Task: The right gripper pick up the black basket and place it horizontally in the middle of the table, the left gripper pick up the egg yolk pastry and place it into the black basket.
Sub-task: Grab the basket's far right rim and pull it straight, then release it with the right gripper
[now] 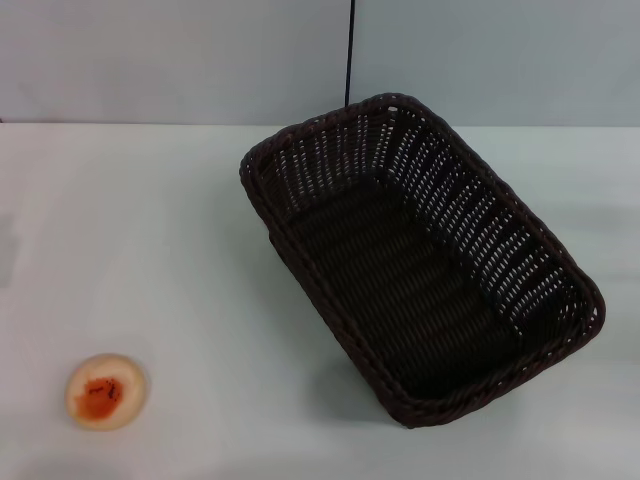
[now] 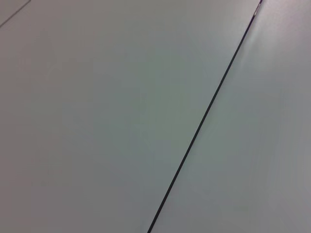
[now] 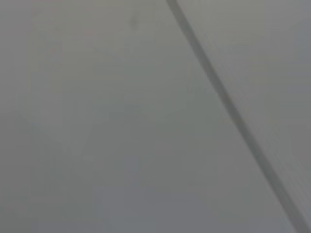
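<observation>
The black basket [image 1: 420, 260] stands on the white table [image 1: 180, 230], right of centre, turned diagonally with its long side running from the far middle to the near right. It is empty. The egg yolk pastry [image 1: 105, 391], a small pale round bun with an orange-red centre, lies on the table at the near left, well apart from the basket. Neither gripper shows in the head view. Both wrist views show only a plain pale surface crossed by a thin dark line, with no fingers and no task object.
A pale wall [image 1: 200, 60] runs behind the table's far edge. A thin dark vertical seam [image 1: 350, 50] in the wall rises behind the basket. The same kind of line crosses the left wrist view [image 2: 204, 116] and the right wrist view [image 3: 233, 111].
</observation>
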You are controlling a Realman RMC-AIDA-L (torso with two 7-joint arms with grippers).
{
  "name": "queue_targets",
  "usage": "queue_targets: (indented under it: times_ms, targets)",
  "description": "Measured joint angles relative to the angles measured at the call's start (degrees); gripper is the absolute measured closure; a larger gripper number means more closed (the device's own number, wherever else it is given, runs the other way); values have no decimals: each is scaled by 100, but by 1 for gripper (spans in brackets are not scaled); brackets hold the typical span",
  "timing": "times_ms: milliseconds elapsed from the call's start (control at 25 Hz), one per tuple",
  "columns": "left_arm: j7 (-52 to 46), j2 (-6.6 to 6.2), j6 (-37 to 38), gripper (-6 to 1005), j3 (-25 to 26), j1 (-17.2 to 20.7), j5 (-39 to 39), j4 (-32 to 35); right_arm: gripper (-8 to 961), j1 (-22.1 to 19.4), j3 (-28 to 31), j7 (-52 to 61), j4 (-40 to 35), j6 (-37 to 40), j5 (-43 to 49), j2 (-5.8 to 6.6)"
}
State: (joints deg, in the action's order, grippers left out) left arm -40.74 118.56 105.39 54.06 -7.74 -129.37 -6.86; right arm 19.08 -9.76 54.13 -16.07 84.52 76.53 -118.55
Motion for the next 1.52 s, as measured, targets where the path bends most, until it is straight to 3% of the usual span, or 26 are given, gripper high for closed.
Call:
queue_targets:
  times_ms: [80, 200, 240, 280, 320, 480, 600, 680, 920, 960, 1280, 1520]
  targets:
    - [-54, 4, -13, 214, -1, 0, -1, 0, 416, 66, 2, 635, -474, -6, 670, 9]
    - [-153, 6, -15, 206, -1, 15, -1, 0, 307, 257, -119, 2255, -1802, 274, 2247, 19]
    - [-153, 6, -15, 203, -1, 15, -1, 0, 271, 257, -119, 2255, -1802, 274, 2247, 19]
    - [-163, 0, -12, 200, -9, 35, -1, 1, 235, 355, -367, 3024, -2533, 509, 2920, 53]
    - [-163, 0, -12, 197, -9, 35, -1, 1, 227, 355, -367, 3024, -2533, 509, 2920, 53]
    - [-163, -1, -13, 186, -95, 45, -1, 34, 194, 627, -1070, 4875, -4371, 1386, 4173, 161]
    - [-163, 3, -25, 186, -121, 45, 0, 48, 170, 822, -1367, 5598, -5046, 1798, 4699, 217]
    - [-163, 7, -37, 186, -137, 45, -1, 52, 154, 1238, -1769, 6334, -5626, 2313, 5523, 323]
    - [-163, 9, -81, 187, -180, 45, -1, 47, 155, 1797, -2423, 6784, -5849, 2777, 6417, 381]
    - [-163, 9, -147, 187, -256, 45, -1, 27, 155, 1892, -2739, 6913, -5858, 2785, 6577, 382]
    - [-162, 17, -201, 188, -303, 54, -1, 24, 156, 2074, -3606, 7149, -5811, 2613, 6984, 304]
    - [-162, 18, -224, 188, -342, 69, -1, 13, 157, 2071, -3859, 7260, -5709, 2488, 7258, 228]
